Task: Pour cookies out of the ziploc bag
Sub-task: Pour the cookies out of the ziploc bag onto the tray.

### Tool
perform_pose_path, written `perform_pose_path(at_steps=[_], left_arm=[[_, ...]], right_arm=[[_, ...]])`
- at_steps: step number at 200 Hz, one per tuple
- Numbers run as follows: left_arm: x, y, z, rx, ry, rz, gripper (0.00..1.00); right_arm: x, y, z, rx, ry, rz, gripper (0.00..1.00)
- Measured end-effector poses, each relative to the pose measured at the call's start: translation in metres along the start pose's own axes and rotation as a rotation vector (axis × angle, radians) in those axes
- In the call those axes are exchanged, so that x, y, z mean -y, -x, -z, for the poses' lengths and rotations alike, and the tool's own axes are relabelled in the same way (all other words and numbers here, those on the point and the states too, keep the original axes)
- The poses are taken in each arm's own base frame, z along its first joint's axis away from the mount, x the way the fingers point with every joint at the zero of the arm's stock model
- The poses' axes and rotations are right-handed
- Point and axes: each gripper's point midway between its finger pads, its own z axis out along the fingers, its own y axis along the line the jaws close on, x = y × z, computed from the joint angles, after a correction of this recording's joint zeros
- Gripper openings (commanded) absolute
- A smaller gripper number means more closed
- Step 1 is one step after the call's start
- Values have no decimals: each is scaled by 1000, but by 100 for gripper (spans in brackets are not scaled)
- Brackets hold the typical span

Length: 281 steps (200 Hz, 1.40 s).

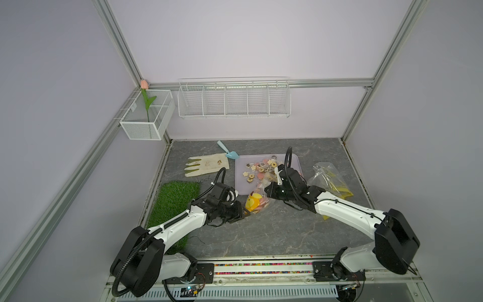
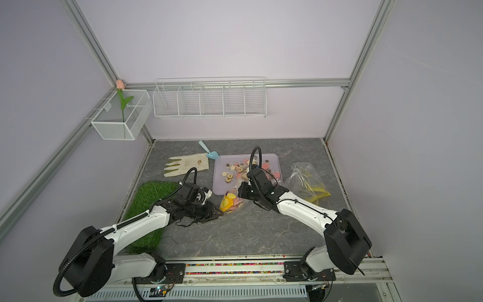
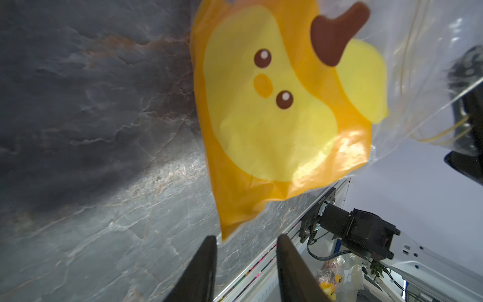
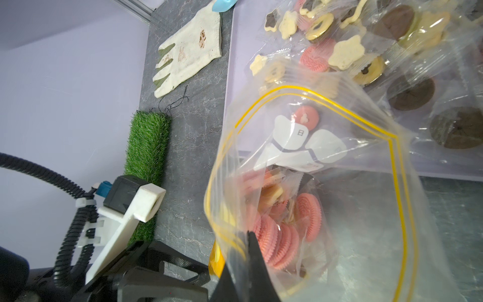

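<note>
Taking the tray (image 1: 241, 184) as my landmark, I read the ziploc bag (image 1: 262, 198) as lying with its long axis running from its mouth, at the tray's near edge, back to its bottom just off the tray. My right gripper (image 4: 249, 235) is pinched together on the bag's rim at the tray end. My left gripper (image 3: 247, 236), nearer the bottom, has its fingers apart, the bag's corner just ahead of them and unheld. Many cookies (image 1: 252, 171) lie on the tray, but pink ones sit in the bag, so I judge the bottom needs lifting.
</note>
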Motion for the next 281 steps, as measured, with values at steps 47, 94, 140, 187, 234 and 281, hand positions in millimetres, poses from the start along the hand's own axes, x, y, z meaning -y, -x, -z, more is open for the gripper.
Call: perform_pose_path(at_steps=[47,94,140,187,234,281], left_arm=[[-7,-2,-5,-34,38,-17,40],[-11,-5,-8,-52,53,-16,39],[-2,2,-13,-20,10,-21,29],[-2,2,-16,-13,-2,-8,6],[-3,0,-12,-13,10,-5,0],[14,12,18,48,4,-14,0]], right_arm=[[0,0,0,0,0,0,7],[0,0,0,0,0,0,6],[0,0,0,0,0,0,7],[0,0,0,0,0,0,6],[-1,0,1,-5,2,1,7],[-27,11,13,-26,41,75,6]])
